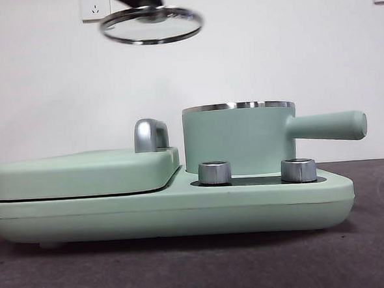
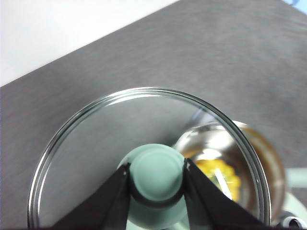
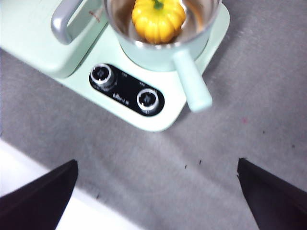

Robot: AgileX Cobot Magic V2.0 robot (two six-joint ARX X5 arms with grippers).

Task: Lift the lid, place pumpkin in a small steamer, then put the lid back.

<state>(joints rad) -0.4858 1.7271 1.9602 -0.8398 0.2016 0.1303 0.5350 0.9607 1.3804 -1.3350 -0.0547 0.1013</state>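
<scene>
Two silver knobs (image 1: pixel 214 172) front the wide mint-green base (image 1: pixel 170 210) nearest the camera. Behind them the small steamer (image 1: pixel 239 140) stands uncovered; its wall hides the pumpkin (image 3: pixel 158 19) inside, seen only from the two wrists. The left gripper (image 2: pixel 157 175), mostly cut off up high, clamps the lid (image 1: pixel 151 24) by its knob. The right gripper (image 3: pixel 156 191) hangs spread wide, empty.

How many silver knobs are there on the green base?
2. Both silver knobs sit on the base, on its front below the small steamer: one toward the griddle cover, the other below the steamer's handle.
</scene>
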